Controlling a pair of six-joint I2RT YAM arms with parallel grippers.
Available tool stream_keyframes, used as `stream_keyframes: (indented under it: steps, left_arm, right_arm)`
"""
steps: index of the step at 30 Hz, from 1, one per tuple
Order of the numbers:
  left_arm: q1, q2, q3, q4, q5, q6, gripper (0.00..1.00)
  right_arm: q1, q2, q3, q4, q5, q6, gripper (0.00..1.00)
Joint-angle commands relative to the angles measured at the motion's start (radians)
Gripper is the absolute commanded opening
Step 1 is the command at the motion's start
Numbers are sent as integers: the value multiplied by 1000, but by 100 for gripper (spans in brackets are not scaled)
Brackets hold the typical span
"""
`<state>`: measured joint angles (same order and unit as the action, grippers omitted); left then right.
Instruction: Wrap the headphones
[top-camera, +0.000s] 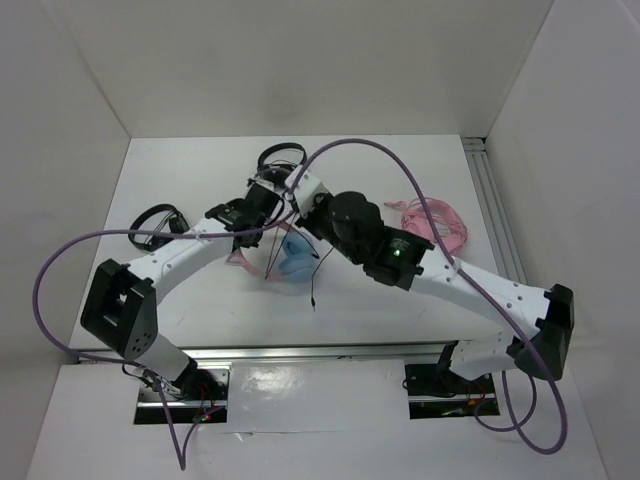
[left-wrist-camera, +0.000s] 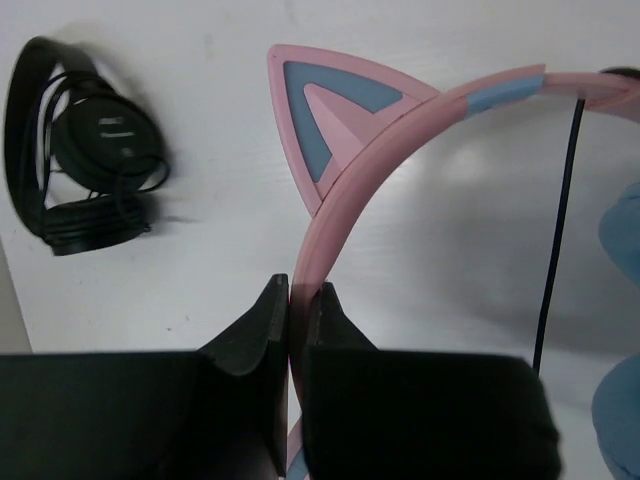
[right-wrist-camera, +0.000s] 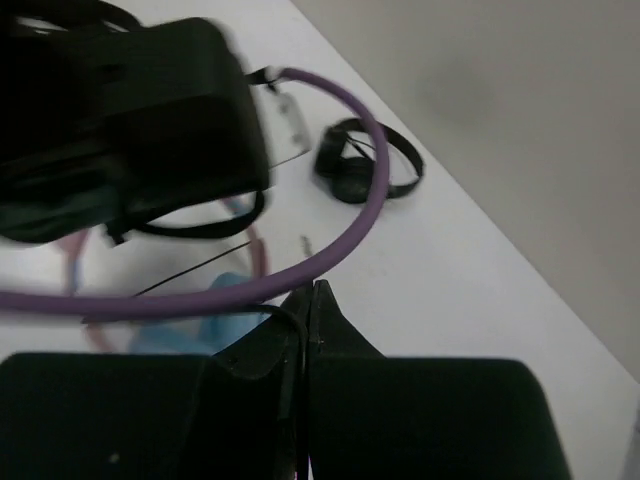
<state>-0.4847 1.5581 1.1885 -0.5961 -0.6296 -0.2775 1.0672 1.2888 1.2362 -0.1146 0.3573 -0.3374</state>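
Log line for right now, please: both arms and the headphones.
left fingers: shut on pink headband | right fingers: shut, apparently pinching cable | headphones: between both arms, cable partly wrapped

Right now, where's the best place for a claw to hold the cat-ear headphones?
The pink headband just below the cat ear, coming in along the band and pinching its flat faces: it's a thin strip, and the left claw is shut on it.

Spare headphones lying on the white table (top-camera: 400, 300).
A small black pair (top-camera: 155, 222) lay near the left edge, its cable coiled; a second black pair (top-camera: 282, 157) lay at the far side; an all-pink pair (top-camera: 437, 222) lay toward the right.
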Motion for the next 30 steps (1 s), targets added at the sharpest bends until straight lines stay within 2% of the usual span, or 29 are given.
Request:
stream_keyframes:
  steps: [1, 5, 8, 12, 17, 21, 23, 27, 30]
  left_arm:
    - [-60, -121, -30, 115, -10, 113, 0]
    - [-130, -281, -93, 94, 93, 155, 0]
    - [-157, -406, -115, 56, 229, 193, 0]
    - [-167, -481, -104, -27, 477, 235, 0]
    - [-176, -543, -29, -86, 622, 255, 0]
    - [-176, -578, 87, -116, 608, 227, 0]
    - [-176, -578, 170, -125, 527, 169, 0]
    - [-176, -555, 319, -145, 415, 83, 0]
    - [-176, -526, 446, -157, 403, 5, 0]
  right_arm:
    - [-93, 18, 155, 38, 109, -126, 0]
    - [-231, 43, 181, 62, 100, -150, 0]
    - [-312, 43, 161, 116, 53, -160, 0]
    - [-400, 79, 149, 193, -30, -170, 0]
    - [-457, 173, 219, 161, -153, -121, 0]
    - [-480, 205, 195, 161, -240, -59, 0]
    - [-490, 205, 161, 179, -276, -19, 0]
    - [-513, 196, 17, 269, -440, 133, 0]
    - [-513, 242, -45, 364, -666, 260, 0]
